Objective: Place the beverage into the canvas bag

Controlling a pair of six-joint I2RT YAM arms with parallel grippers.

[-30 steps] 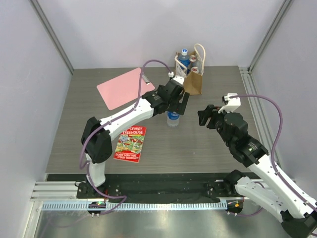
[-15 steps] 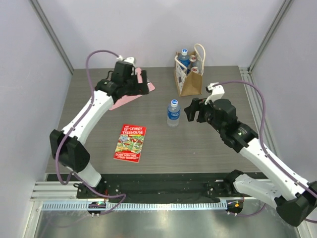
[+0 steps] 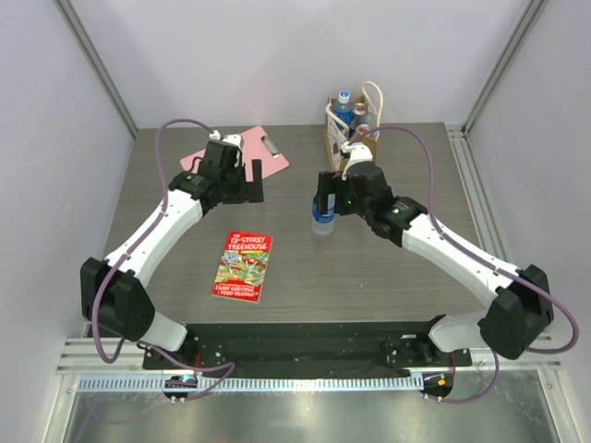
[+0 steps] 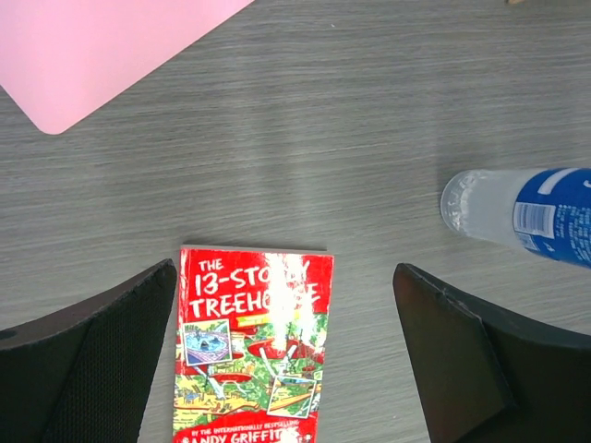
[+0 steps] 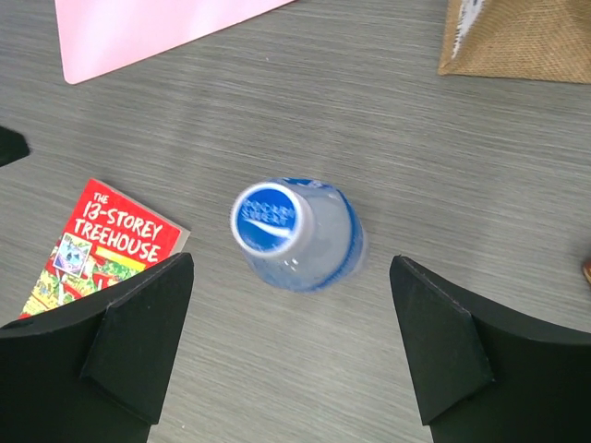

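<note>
The beverage, a clear bottle with a blue cap and blue label, stands upright on the table in the middle. In the right wrist view the bottle is seen from above, between and just ahead of the fingertips, untouched. My right gripper is open right above it, and the right wrist view shows the wide gap. The canvas bag stands upright at the back, behind the bottle; its tan corner shows top right. My left gripper is open and empty, with the jaws hovering over a book.
A red book lies flat left of the bottle and shows in the left wrist view. A pink clipboard lies at the back left. The bag holds another blue-capped bottle and cans. Grey walls close in the table.
My left arm swung away from the bottle to the back left, then moved toward the book. My right arm moved left and forward until its open gripper came over the bottle.
</note>
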